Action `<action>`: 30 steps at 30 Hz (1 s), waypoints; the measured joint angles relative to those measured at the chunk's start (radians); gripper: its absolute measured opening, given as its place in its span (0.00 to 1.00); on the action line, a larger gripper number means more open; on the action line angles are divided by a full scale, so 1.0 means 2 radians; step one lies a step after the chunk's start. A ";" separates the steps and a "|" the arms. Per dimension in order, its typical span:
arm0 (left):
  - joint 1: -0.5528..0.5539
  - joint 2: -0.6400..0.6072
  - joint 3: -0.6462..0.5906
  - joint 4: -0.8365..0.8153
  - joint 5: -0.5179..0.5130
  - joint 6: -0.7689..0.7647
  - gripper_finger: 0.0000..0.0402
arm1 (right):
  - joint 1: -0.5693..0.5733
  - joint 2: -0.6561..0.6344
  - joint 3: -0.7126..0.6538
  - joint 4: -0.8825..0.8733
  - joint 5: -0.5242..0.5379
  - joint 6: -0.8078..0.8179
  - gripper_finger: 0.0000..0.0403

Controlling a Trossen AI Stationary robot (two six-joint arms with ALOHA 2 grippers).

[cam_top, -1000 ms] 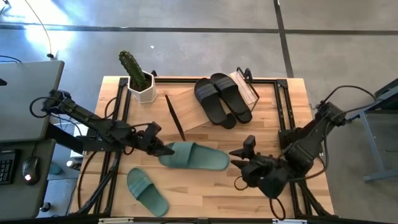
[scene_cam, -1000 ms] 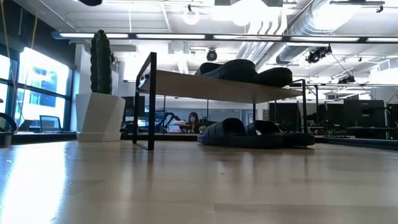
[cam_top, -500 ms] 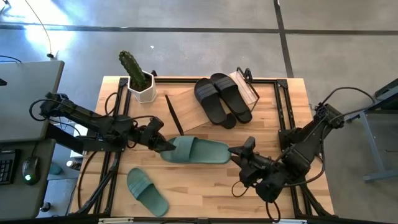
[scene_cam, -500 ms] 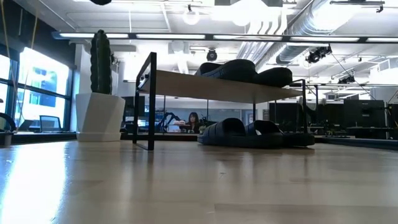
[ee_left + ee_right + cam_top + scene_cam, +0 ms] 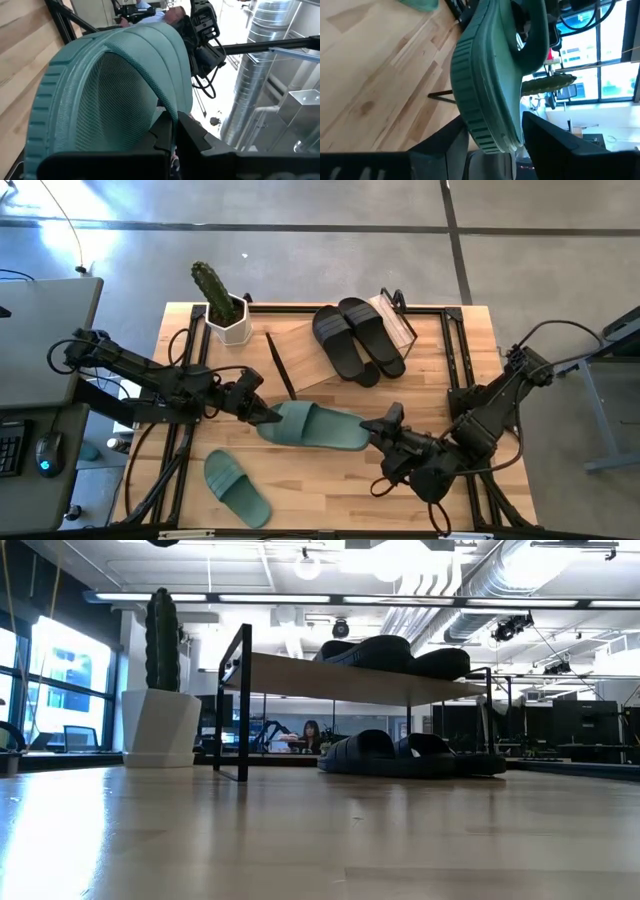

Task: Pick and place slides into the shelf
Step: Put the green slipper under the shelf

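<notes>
The sage-green slide [image 5: 315, 426] hangs in the air above the middle of the bench [image 5: 400, 490], in front of the shelf [image 5: 300, 355], and it's between both arms right now. The left gripper [image 5: 262, 416] is pinching one end of it, fingers pressed tight onto the edge of the strap in the left wrist view, while the right gripper [image 5: 385, 426] sits at the opposite end with its fingers [image 5: 551, 145] spread wide either side of the sole edge, not yet closed on it. Looks like a handover in the making! The second green slide [image 5: 237, 488] lies flat on the bench, in front of the shelf and nearer the left arm. On the shelf itself, one black pair [image 5: 358, 338] rests on the top board, and the low view shows another black pair [image 5: 405, 754] tucked underneath on the lower level. A cactus pot [image 5: 226, 315] stands just beside the shelf's left end. To do this step well, I'd say the right gripper wants to close squarely across the sole before the left one lets go, otherwise the slide could twist or drop. Then swing it toward the free part of the top board, keeping it level and clear of the black pair already there.
</notes>
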 joint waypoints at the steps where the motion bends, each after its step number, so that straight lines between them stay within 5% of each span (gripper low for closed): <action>1: 0.000 0.000 0.000 0.000 0.000 0.000 0.00 | 0.000 0.000 0.000 0.000 -0.004 -0.001 0.43; 10: 0.000 0.000 0.000 -0.004 -0.015 0.000 0.00 | -0.007 0.031 0.000 0.023 -0.024 -0.019 0.35; 21: -0.001 0.000 0.000 -0.004 -0.015 0.000 0.00 | -0.005 0.035 0.000 0.015 0.024 -0.015 0.29; 30: -0.001 0.001 0.000 -0.004 -0.014 0.002 0.00 | -0.010 0.035 0.000 -0.055 0.023 0.068 0.28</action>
